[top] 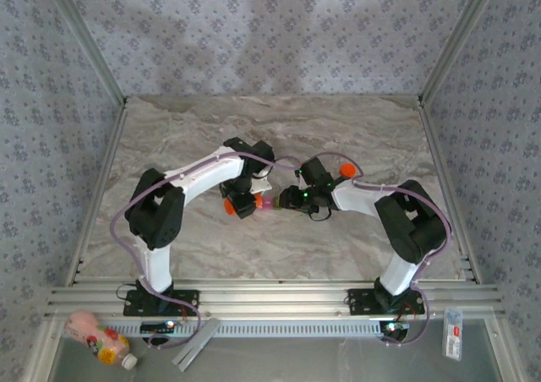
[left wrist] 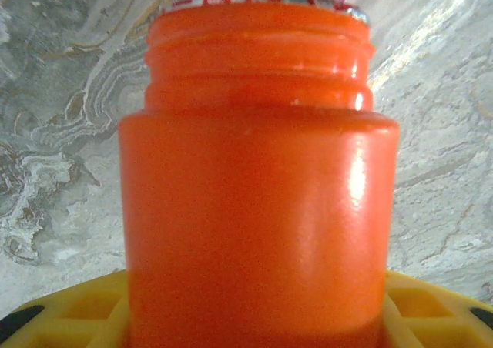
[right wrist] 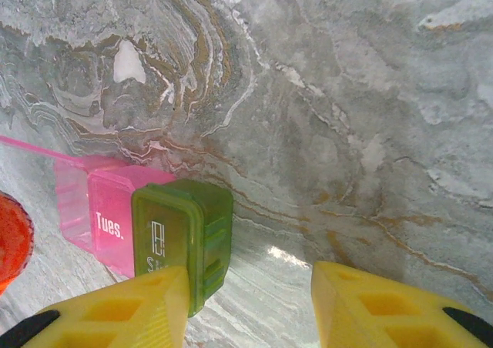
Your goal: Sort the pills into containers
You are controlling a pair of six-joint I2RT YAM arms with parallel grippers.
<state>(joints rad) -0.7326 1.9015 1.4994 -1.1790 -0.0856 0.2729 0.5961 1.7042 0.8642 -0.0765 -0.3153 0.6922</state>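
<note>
From the top view I see the marble table (top: 338, 128) with both arms bent inward, so that the left arm (top: 194, 179) and the right arm (top: 406, 221) meet near its middle. There the things between them are only small orange and pink spots. Below the table edge lie a pink bottle (top: 97, 341) and a white packet (top: 454, 333), both too small for me to read.

The left wrist view gives the detail. The left gripper (left wrist: 250, 309) is closed on the orange bottle (left wrist: 254, 209), one yellow finger on each side. The bottle has no cap, its threaded neck points away from the camera, and something pink lies just beyond its mouth.

The right wrist view shows the pill case (right wrist: 146, 225) lying on the table, just beside the bottle's edge. Its pink compartment (right wrist: 100, 209) carries "Tues." in white. On the green compartment (right wrist: 181, 232) the word begins with "S" and the rest is hidden by a finger (right wrist: 123, 309). The right gripper (right wrist: 250, 302) has its jaws apart, with bare table between them. I cannot tell if that finger touches the green compartment.
</note>
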